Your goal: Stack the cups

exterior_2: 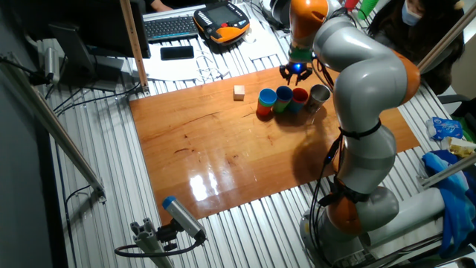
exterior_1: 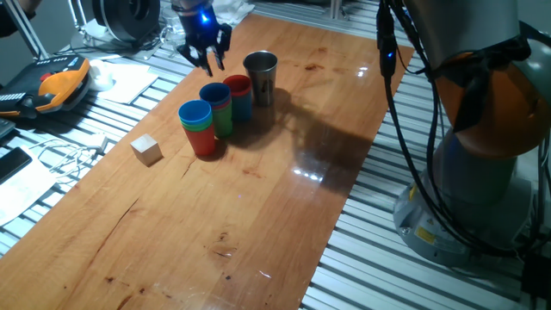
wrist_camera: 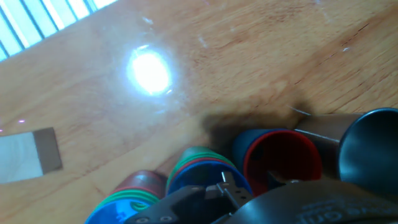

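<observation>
spread claw (exterior_1: 207, 53) hangs above the cups (exterior_1: 225, 103) (wooden cube (exterior_1: 146, 149) stands apart).

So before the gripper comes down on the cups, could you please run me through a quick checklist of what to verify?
1. Gripper empty: ok, nothing shows between its fingers.
2. Gripper above the cups, not touching them: ok, it hovers behind the middle stack.
3. Stacks upright: ok for the front stack with a blue cup on top, the middle stack and the red-topped stack.
4. Steel cup upright and unstacked: ok, standing alone beside the red-topped stack.
5. Wooden cube out of the way: ok, apart from the cups.
6. Exact fingertip alignment over a rim: cannot tell.
</observation>
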You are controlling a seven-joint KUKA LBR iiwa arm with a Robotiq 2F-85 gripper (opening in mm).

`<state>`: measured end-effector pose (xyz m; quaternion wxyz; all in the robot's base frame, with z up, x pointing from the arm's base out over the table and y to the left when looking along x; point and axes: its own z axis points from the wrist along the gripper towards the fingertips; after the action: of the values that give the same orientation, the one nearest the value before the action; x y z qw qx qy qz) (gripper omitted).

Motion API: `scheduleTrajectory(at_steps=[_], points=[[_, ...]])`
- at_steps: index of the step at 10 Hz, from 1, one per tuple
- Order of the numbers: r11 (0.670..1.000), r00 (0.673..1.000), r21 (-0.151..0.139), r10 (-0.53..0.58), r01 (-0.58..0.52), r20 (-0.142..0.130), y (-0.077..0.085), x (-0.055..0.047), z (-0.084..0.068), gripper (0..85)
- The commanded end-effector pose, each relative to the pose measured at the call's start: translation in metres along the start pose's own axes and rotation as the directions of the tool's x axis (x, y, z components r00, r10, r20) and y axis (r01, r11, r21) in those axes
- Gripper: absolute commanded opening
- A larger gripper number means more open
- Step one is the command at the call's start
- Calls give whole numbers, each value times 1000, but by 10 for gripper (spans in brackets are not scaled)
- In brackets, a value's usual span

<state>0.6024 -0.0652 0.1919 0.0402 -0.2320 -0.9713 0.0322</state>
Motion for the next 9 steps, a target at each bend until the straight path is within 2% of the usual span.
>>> scheduleTrajectory(at_steps=[1,3,4,5,7,8,9], points=[[1000,999,-22,2,-3,-40,3,-4,-13,0],[999,997,-31,23,-25,-69,13,-10,-33,0],[995,993,-36,85,-88,-77,21,-11,-38,0],[991,990,-21,128,-129,-66,21,-11,-38,0],[987,986,-32,156,-158,-59,21,-11,-38,0],[988,987,-8,151,-151,-47,21,-11,-38,0],[990,989,3,144,-144,-32,21,-11,-38,0]])
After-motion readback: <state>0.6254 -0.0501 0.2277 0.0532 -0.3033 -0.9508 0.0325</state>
